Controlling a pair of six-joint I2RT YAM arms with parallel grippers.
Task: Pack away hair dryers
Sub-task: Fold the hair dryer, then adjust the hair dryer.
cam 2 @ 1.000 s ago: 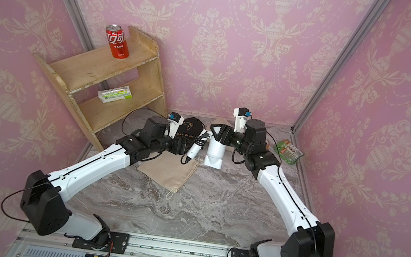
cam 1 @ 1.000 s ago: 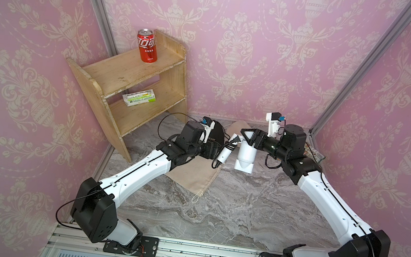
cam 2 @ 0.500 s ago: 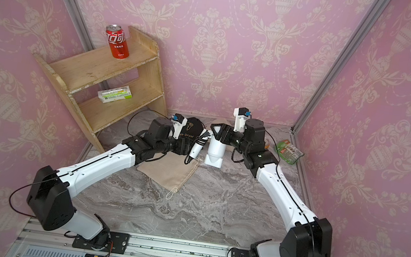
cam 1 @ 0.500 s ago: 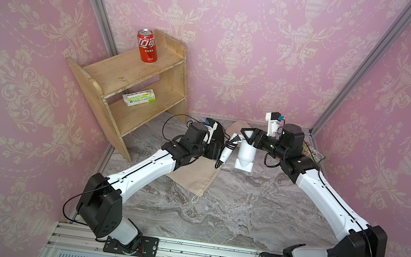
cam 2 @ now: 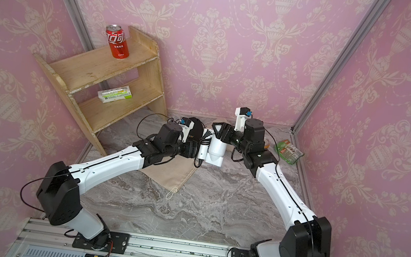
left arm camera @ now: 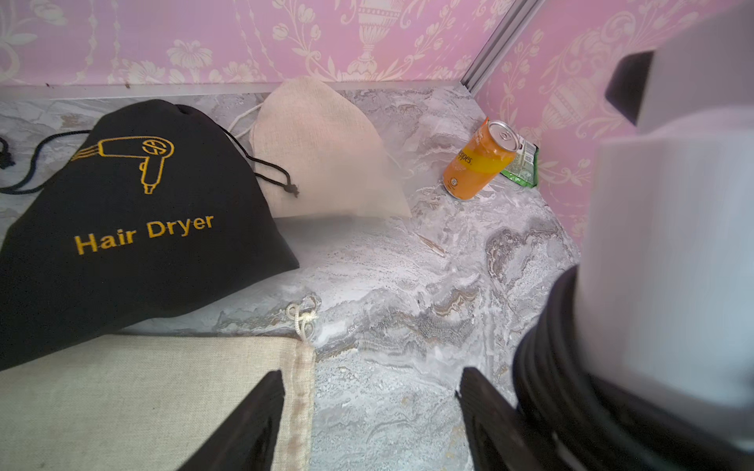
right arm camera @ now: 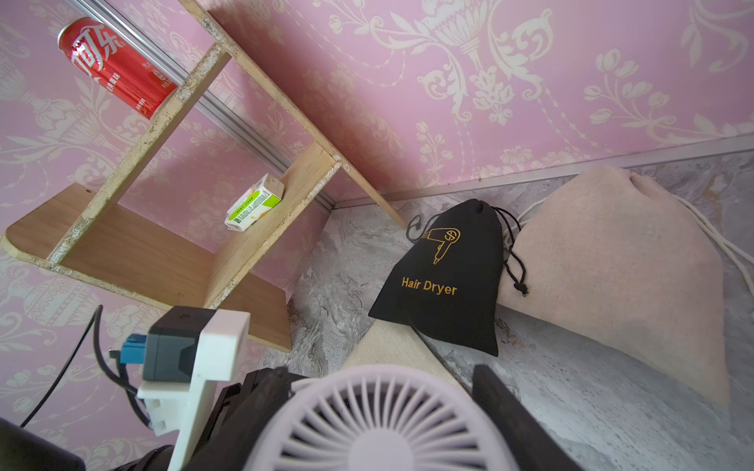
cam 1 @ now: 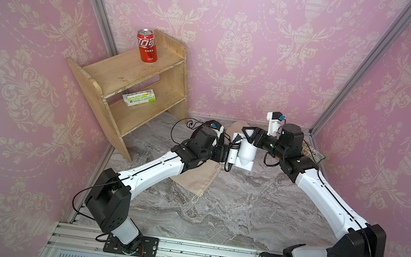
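Your black pouch point(left arm camera: 163, 277) is drawn shut and plump. The rounded beige pouch point(left arm camera: 322, 155) touching its right side is shut too, and what's inside either one is hidden. The flat beige pouch point(left arm camera: 143, 399) lies limp on the table point(cam 1: 229, 206) under your left arm.

In the far right corner, an orange can point(left arm camera: 479, 161) stands upright, touching a green packet point(left arm camera: 524, 163). Far left, the wooden shelf point(cam 1: 130, 72) carries a red can point(cam 1: 146, 49) on top and a green-and-white box point(cam 1: 139, 97) lower down.

Now the white hair dryer point(cam 1: 245, 154): it's off the table at the far middle, between your arms. Your right end effector point(right arm camera: 375, 377) is clamped wide around its barrel, which stands roughly upright with the grille end up and the black cord point(cam 1: 231, 154) bundled on its left side. Your left end effector point(left arm camera: 371, 379) gapes with nothing in it, one finger just beside that cord.
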